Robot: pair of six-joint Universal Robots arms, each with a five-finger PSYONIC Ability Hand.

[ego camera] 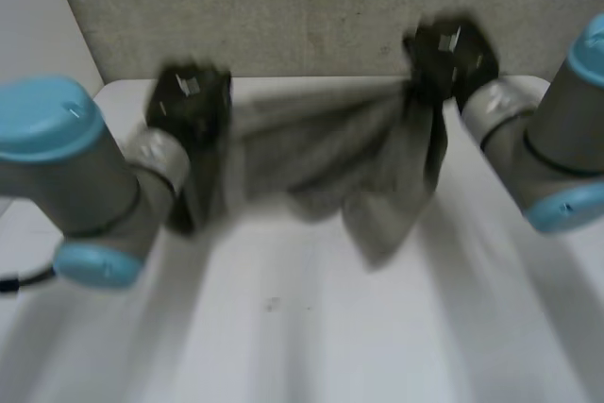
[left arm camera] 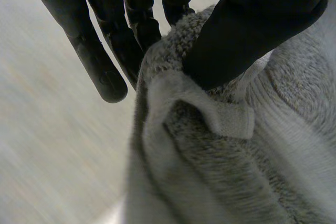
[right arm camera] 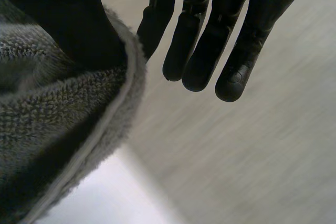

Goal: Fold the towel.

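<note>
A grey terry towel (ego camera: 340, 162) hangs stretched between my two hands above the white table (ego camera: 311, 327), sagging in the middle with a fold dropping lower toward the right. My left hand (ego camera: 189, 101) holds its left end. In the left wrist view the thumb (left arm camera: 252, 30) pinches a hemmed corner of the towel (left arm camera: 210, 156) against the fingers (left arm camera: 107, 72). My right hand (ego camera: 451, 56) holds the right end higher up. In the right wrist view its thumb (right arm camera: 68, 19) presses the towel's hemmed edge (right arm camera: 58, 114) against the nearest of the straight fingers (right arm camera: 210, 51).
A grey wall (ego camera: 283, 7) rises right behind the table's far edge. Both grey arms with light-blue caps (ego camera: 47, 120) reach in from the sides. Bare tabletop lies under and in front of the hanging towel.
</note>
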